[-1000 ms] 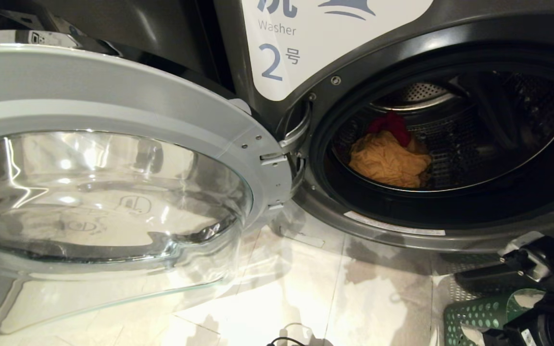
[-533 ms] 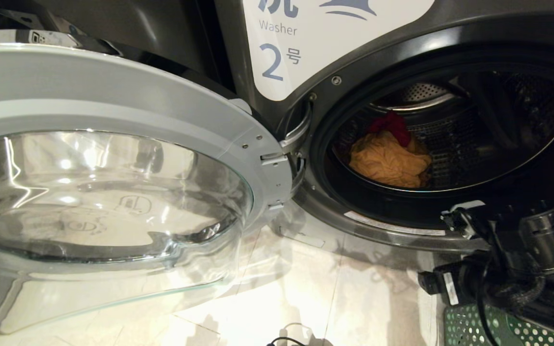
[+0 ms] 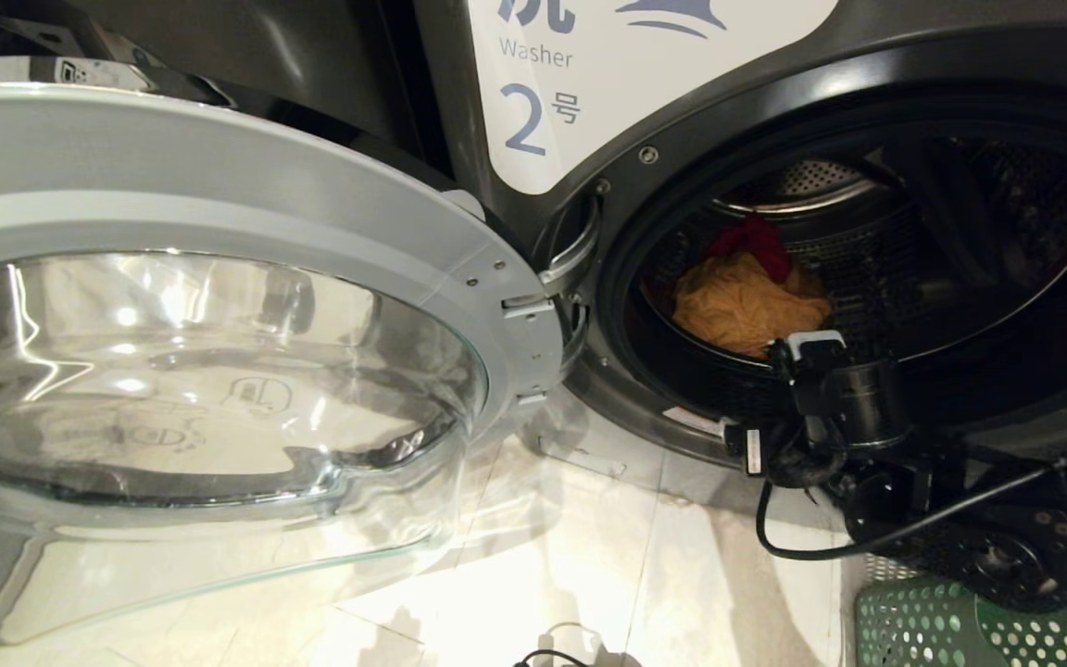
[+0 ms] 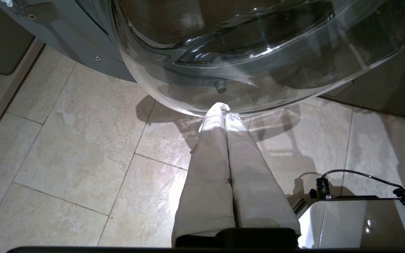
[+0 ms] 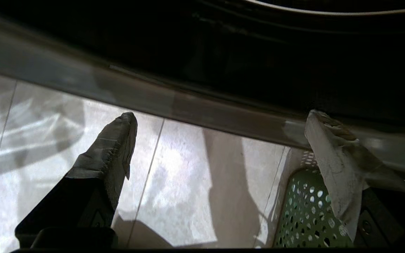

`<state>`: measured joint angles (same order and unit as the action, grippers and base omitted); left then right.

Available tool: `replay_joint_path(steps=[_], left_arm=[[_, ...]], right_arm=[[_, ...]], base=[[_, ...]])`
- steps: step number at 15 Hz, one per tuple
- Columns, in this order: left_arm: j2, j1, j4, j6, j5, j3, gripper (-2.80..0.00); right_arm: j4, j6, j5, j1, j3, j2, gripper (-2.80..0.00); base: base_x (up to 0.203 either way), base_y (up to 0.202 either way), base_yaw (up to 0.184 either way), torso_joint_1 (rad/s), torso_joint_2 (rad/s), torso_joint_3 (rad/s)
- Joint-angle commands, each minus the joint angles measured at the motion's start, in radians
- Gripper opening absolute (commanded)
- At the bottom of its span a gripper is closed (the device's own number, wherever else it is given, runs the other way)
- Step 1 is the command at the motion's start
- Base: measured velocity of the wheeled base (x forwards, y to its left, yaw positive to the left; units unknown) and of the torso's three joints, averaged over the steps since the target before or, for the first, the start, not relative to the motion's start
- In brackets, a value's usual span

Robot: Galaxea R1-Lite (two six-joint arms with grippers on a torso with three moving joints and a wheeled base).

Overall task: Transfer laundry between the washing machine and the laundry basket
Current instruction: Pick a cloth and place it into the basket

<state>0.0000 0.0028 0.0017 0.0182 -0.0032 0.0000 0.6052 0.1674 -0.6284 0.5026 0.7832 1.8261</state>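
The right tool (image 5: 220,140) is wide and holds nothing, by the washer (image 3: 867,56) rim. Yellow cloth (image 3: 746,306) hides most of the red cloth (image 3: 756,236) in the drum. The basket (image 3: 913,630) is cut off. The left tool (image 4: 225,116) is pressed together.

door (image 3: 172,371): glossy glass, chrome rim | laundry (image 3: 746,310): soft cloth | basket (image 3: 913,630): perforated plastic | floor (image 4: 83,147): polished tile

The pale beige stone-tiled floor (image 3: 589,556) carries the large dark grey front-loading washing machine (image 3: 459,74) and, beside it, the green perforated plastic laundry basket (image 3: 913,630).
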Motion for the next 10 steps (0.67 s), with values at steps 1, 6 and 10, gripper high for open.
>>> replay_joint_path(steps=[1, 6, 10], left_arm=[[0.002, 0.000, 0.000, 0.000, 0.000, 0.000, -2.80], [0.002, 0.000, 0.000, 0.000, 0.000, 0.000, -2.80], [0.002, 0.000, 0.000, 0.000, 0.000, 0.000, -2.80]], right_arm=[[0.034, 0.015, -0.032, -0.005, 0.073, 0.095, 0.00], [0.044, 0.081, -0.160, -0.051, 0.349, 0.263, 0.00], [0.042, 0.093, -0.206, -0.106, 0.501, 0.363, 0.00]], base=[[0.000, 0.000, 0.000, 0.000, 0.00, 0.000], [0.000, 0.000, 0.000, 0.000, 0.00, 0.000], [0.000, 0.000, 0.000, 0.000, 0.00, 0.000]])
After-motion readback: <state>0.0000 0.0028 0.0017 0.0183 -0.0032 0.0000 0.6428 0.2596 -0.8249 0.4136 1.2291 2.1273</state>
